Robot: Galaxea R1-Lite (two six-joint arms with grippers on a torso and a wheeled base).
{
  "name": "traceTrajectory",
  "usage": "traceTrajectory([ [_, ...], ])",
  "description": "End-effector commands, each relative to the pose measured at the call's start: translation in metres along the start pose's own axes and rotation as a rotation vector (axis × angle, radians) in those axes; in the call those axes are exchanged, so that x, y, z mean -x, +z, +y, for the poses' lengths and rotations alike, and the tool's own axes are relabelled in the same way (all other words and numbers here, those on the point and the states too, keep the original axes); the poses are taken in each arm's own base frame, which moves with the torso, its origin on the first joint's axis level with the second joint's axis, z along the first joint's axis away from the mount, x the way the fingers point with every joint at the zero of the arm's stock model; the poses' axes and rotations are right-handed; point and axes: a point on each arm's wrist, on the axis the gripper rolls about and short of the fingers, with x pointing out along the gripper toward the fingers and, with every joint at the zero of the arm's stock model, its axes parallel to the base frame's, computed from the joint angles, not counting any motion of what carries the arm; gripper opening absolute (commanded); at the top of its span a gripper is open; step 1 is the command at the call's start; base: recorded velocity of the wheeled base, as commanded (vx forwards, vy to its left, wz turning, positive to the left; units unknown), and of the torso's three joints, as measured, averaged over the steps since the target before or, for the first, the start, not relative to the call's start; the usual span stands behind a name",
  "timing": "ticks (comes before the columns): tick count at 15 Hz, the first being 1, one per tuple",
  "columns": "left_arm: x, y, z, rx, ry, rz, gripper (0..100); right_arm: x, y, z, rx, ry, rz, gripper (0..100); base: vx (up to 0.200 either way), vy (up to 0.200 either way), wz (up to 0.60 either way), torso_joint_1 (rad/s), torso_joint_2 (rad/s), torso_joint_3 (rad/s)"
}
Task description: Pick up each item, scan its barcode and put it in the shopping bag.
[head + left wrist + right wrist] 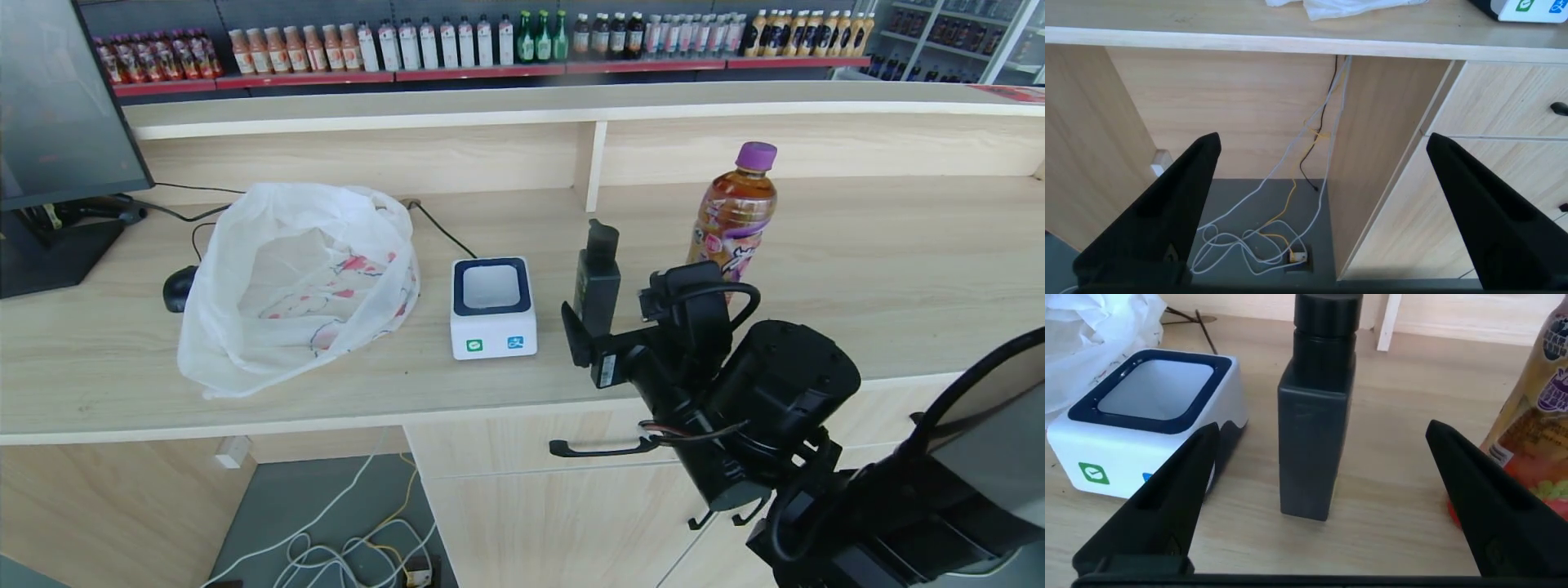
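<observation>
Over wooden counter (898,269), facing upright dark bottle (1319,433) beside scanner (1143,416): right gripper (1323,433) gaping wide, gripping nothing; left gripper (1323,143) gaping likewise.

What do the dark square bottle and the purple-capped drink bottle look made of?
The dark square bottle: probably opaque plastic, matte finish; its faces show no sharp glare. The drink bottle: likely clear glossy plastic; amber liquid shows through above a shiny printed wrap.
</observation>
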Motion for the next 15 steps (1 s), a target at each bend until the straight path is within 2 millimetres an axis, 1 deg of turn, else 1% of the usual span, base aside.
traceTrajectory([
  [1,0.000,0.000,0.000,0.000,0.001,-0.001,100,-0.006,-0.003,-0.003,0.004,-0.014,0.001,100,0.000,0.000,0.00,0.000,0.00,0.000],
  [5,0.000,0.000,0.000,0.000,0.000,-0.001,100,-0.013,-0.008,0.001,-0.003,-0.018,-0.002,100,0.000,0.000,0.00,0.000,0.00,0.000],
  [8,0.000,0.000,0.000,0.000,0.000,-0.001,100,-0.023,-0.014,0.007,-0.007,-0.021,-0.010,100,0.000,0.000,0.00,0.000,0.00,0.000],
  [11,0.000,0.000,0.000,0.000,0.000,-0.001,100,-0.030,-0.019,0.006,-0.004,-0.035,-0.009,100,0.000,0.000,0.00,0.000,0.00,0.000],
  [14,0.000,0.000,0.000,0.000,0.001,-0.001,100,-0.045,-0.012,0.003,-0.021,-0.060,-0.052,100,0.000,0.000,0.00,0.000,0.00,0.000],
  [15,0.000,0.000,0.000,0.000,0.001,-0.001,100,-0.047,-0.012,0.002,-0.023,-0.064,-0.057,100,0.000,0.000,0.00,0.000,0.00,0.000],
])
